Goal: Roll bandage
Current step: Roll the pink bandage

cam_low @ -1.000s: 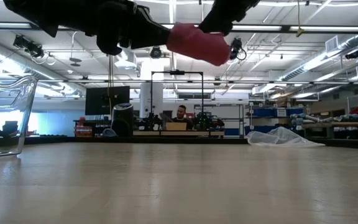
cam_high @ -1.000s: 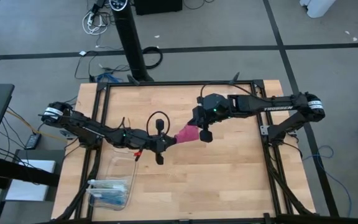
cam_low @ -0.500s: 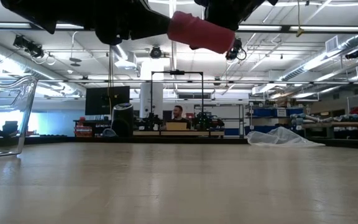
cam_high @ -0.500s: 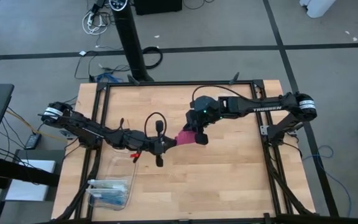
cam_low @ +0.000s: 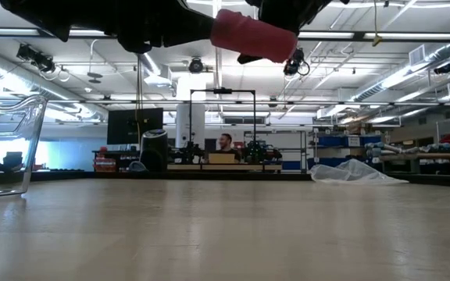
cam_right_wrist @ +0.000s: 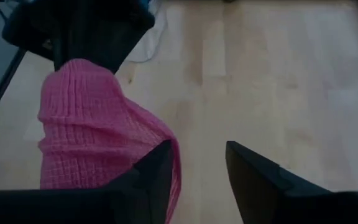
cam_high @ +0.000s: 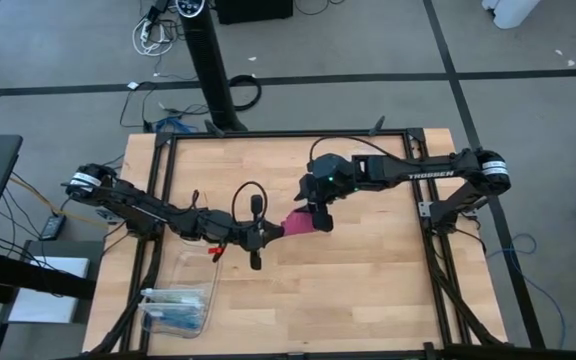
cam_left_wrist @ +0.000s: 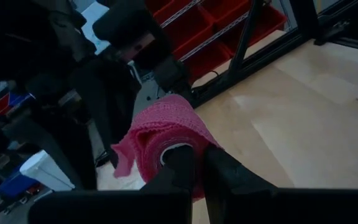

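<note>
The only lettering I can read is the white brand name "TROSSEN" along my right arm (cam_high: 423, 172), seen from overhead, at about two o'clock from the middle of the table (cam_high: 368, 280). I find no other readable words, numbers or signs on the table, my other arm, or the room behind.

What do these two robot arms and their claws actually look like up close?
Both arms are dark, nearly black, built from slim jointed segments. The right arm carries white lettering along its side and a pale ring at its outer joint; the left arm has a similar pale ring. Thin black cables loop above each wrist. Each claw, left claw and right claw, ends in two flat dark fingers.
</note>
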